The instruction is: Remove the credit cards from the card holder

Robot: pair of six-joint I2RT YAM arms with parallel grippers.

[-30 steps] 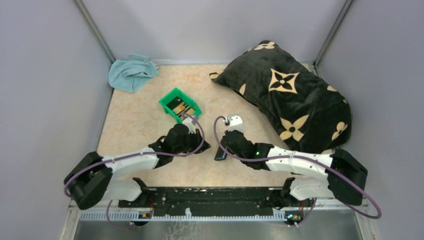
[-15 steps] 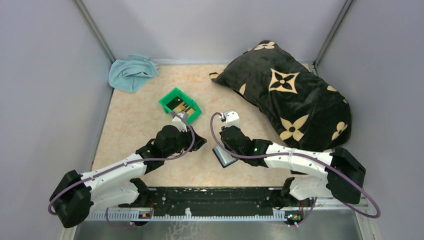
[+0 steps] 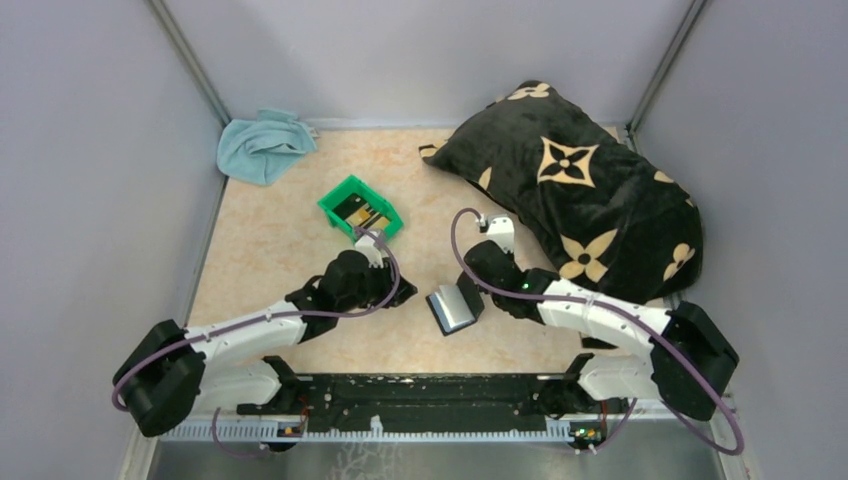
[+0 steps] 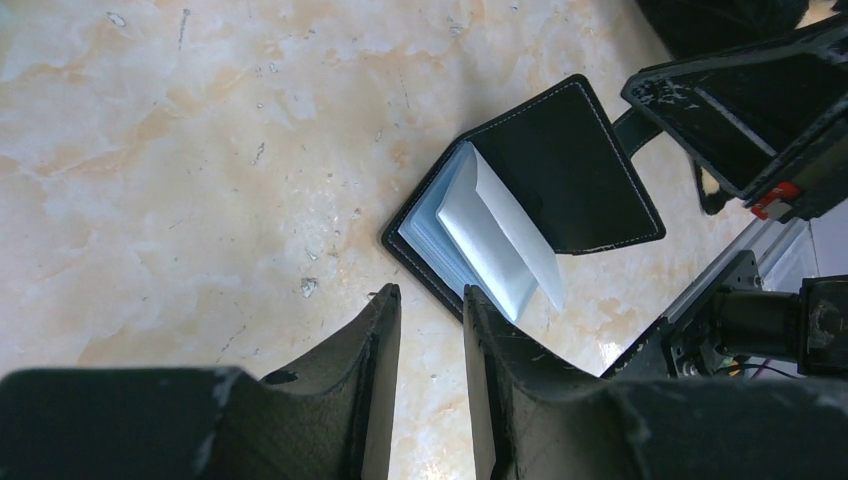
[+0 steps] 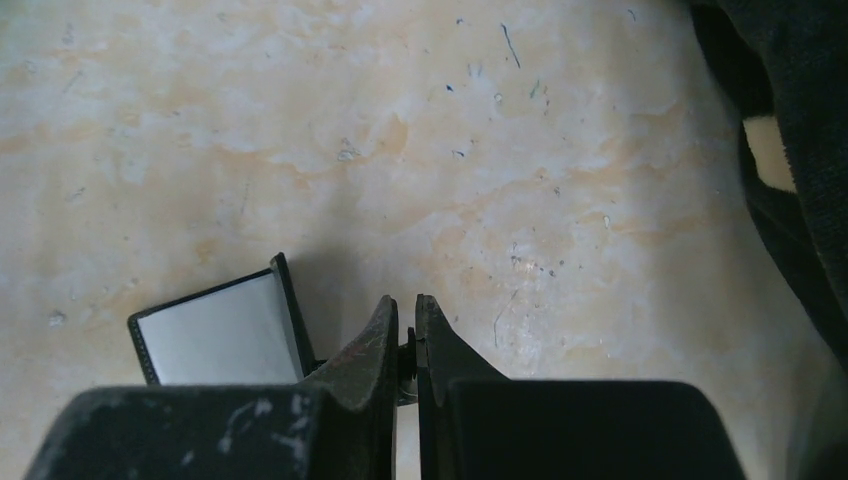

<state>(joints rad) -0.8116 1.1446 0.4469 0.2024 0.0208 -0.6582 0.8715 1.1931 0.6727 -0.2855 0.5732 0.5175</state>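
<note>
Marbled table carries the card holder between the arms, its cover pinched upright by the right gripper. The green bin holds dark credit cards. The left gripper hangs spread and empty just beside the holder. The next move is probably to nip any card edge left inside and slide it out.

Apparently credit cards in bin
</note>
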